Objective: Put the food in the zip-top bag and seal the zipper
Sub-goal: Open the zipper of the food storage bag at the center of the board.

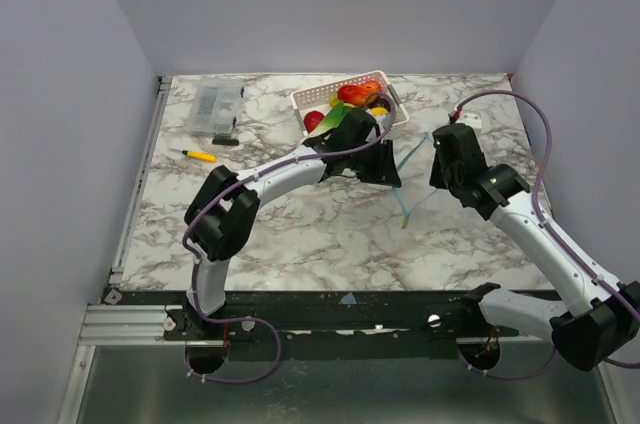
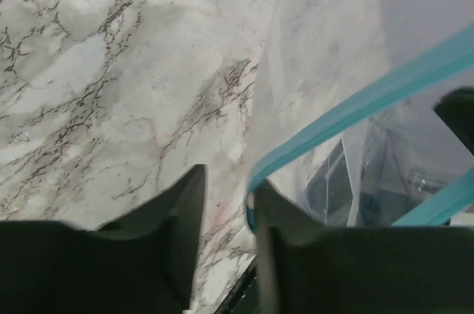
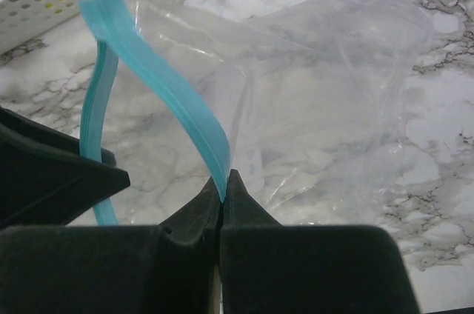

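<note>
A: Where do we find the zip-top bag (image 3: pixel 326 92)?
B: We see it right of the middle of the worktop (image 1: pixel 300 234), about halfway between the near and far edges. It hangs between the left claw (image 2: pixel 228 184) and the right claw (image 3: pixel 222 188). Its clear body sags onto the marble and its mouth is lifted.
A: And the zipper (image 3: pixel 170 84)?
B: Unsealed. We see the two blue-green strips standing apart, so the mouth gapes.
A: What do we make of the right claw?
B: Clenched on the zipper, its fingers pinching one strip.
A: The left one?
B: Released, we'd say. A gap shows between its fingers, with marble visible through it. A strip's end lies against the inner side of one finger (image 2: pixel 285 218) and is not pinched.
A: The food (image 1: pixel 352 96)?
B: We see red, orange, yellow and green pieces heaped in the white perforated basket (image 1: pixel 335 84) at the far edge. The basket is just beyond the left claw.
A: What else do we have?
B: A small clear box (image 1: pixel 218 106) near the far-left corner. A yellow-handled tool (image 1: pixel 198 155) lies a little nearer, along the left edge.
</note>
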Robot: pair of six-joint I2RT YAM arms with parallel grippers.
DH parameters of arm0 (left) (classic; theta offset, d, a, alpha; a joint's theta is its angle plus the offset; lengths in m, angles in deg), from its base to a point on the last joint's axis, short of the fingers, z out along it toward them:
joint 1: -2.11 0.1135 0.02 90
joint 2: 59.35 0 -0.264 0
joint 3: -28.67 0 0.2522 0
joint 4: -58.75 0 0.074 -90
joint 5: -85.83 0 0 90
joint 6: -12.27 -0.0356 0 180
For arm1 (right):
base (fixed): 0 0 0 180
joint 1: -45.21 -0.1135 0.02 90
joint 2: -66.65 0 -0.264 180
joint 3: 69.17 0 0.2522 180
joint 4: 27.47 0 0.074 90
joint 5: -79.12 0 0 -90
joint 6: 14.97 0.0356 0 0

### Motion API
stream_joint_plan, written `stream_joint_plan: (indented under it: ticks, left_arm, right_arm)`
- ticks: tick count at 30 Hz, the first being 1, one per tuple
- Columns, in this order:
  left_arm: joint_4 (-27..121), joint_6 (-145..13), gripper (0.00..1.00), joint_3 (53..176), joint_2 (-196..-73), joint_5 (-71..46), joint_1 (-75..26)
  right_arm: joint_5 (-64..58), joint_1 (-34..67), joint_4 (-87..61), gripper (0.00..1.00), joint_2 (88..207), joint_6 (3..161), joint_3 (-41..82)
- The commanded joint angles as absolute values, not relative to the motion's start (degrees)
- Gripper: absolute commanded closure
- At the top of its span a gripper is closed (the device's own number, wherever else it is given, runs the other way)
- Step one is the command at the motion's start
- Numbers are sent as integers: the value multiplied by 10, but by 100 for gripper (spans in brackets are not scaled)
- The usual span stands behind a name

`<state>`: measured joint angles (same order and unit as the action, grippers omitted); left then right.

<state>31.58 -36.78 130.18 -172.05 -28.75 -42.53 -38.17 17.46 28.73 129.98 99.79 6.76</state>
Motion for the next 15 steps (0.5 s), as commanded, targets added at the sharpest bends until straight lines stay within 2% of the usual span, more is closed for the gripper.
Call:
stream_joint_plan:
  ticks: [1,5,9,15]
  left_arm:
    - [310,-398,54,1305,-1666,-312,-430]
    - [314,-458,31,1276,-1606,-304,-429]
    - [319,-533,16,1248,-1539,-257,-415]
    - [243,-651,11,1316,-1546,-167,-361]
  right_arm:
    - [-403,175,266,99,1309,988,45]
    - [-413,175,258,99,1305,985,31]
    - [-410,175,257,99,1301,984,28]
    - [-398,176,256,99,1291,979,33]
